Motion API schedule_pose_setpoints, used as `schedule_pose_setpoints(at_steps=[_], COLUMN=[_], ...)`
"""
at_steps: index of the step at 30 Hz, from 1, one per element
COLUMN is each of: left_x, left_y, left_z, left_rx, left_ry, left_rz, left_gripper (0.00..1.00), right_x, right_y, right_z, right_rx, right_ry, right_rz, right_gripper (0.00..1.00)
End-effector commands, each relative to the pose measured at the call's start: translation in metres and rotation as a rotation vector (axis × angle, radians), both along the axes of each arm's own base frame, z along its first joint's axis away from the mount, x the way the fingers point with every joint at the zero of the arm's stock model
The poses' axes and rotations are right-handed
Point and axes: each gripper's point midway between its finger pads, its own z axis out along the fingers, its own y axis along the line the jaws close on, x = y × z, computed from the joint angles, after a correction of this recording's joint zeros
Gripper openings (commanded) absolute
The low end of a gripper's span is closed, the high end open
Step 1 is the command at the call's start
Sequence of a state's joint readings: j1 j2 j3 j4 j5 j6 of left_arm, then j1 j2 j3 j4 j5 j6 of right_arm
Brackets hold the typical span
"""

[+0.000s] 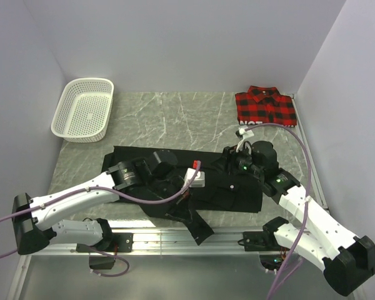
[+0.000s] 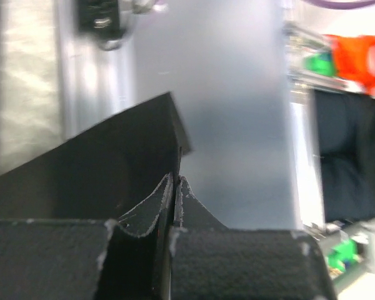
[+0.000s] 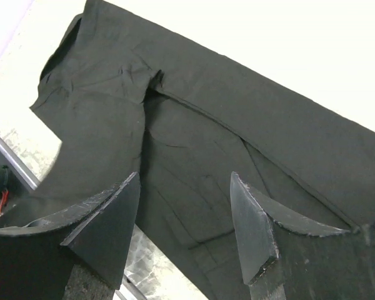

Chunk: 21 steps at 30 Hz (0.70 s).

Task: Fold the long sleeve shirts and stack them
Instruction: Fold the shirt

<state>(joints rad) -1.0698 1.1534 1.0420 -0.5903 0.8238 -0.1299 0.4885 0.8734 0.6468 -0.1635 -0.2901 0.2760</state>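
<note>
The left tool [image 2: 172,230] is clamped on a fold of the black shirt [image 1: 228,187], its fingers pressed together with fabric pinched between them, close to the near edge of the worktop [image 1: 175,115]. One black flap reaches out over the rail [image 1: 150,236] there. The shirt lies spread across the middle, along the near half. The right tool [image 3: 184,187] hangs over the shirt's right part with its fingers apart, gripping nothing. The plaid shirt [image 1: 265,106] lies folded in the far right corner. A white mesh basket [image 1: 83,109] sits in the far left corner.
</note>
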Motion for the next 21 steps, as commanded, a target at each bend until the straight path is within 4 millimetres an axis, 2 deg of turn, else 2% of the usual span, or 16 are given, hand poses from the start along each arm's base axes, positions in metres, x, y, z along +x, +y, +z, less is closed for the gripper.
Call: schedule_pose_setpoints(at_steps=[1,3,4,5,7,8,10,11,13,15,17,19,20,21], left_x=[0.045,0.068,0.086,0.099,0.118,0.134,0.154,0.168,0.186,0.207,0.227,0.241,0.246,0.247], left_y=[-0.016,-0.023,-0.028,-0.033,-0.044,-0.052,-0.064,-0.07,-0.083,-0.089,-0.1,-0.111,-0.117,-0.125], left_z=[-0.01,-0.014,-0.009,-0.018,-0.014,-0.021,-0.014,-0.025,-0.032,-0.037,-0.046,-0.038,-0.047,-0.044], left_rx=[0.06,0.093,0.106,0.132,0.127,0.149,0.137,0.174,0.205,0.244,0.278,0.262,0.272,0.241], left_ry=[-0.185,-0.269,-0.336,-0.394,-0.467,-0.514,-0.604,-0.654,-0.703,-0.784,-0.837,-0.883,-0.894,-0.899], left_rz=[0.144,0.198,0.254,0.25,0.277,0.305,0.32,0.318,0.32,0.347,0.361,0.381,0.366,0.358], left_gripper=[0.01,0.01,0.01,0.01,0.01,0.01,0.01,0.0,0.01,0.01,0.01,0.01,0.02,0.02], right_x=[0.002,0.005,0.004,0.006,0.007,0.008,0.01,0.01,0.013,0.015,0.02,0.021,0.02,0.02], right_y=[0.006,0.001,-0.001,-0.004,-0.009,-0.012,-0.02,-0.022,-0.034,-0.043,-0.061,-0.075,-0.078,-0.082], right_z=[0.025,0.027,0.028,0.029,0.029,0.029,0.028,0.028,0.027,0.024,0.021,0.02,0.021,0.019], right_rx=[0.039,0.029,0.025,0.016,0.009,0.004,-0.008,-0.011,-0.027,-0.042,-0.051,-0.04,-0.033,-0.03], right_ry=[-0.068,-0.08,-0.085,-0.092,-0.101,-0.106,-0.117,-0.12,-0.127,-0.125,-0.119,-0.113,-0.117,-0.112], right_rz=[0.016,-0.01,-0.019,-0.036,-0.062,-0.076,-0.121,-0.136,-0.201,-0.255,-0.367,-0.461,-0.483,-0.503], right_gripper=[0.66,0.66,0.66,0.66,0.66,0.66,0.66,0.66,0.66,0.66,0.66,0.67,0.67,0.67])
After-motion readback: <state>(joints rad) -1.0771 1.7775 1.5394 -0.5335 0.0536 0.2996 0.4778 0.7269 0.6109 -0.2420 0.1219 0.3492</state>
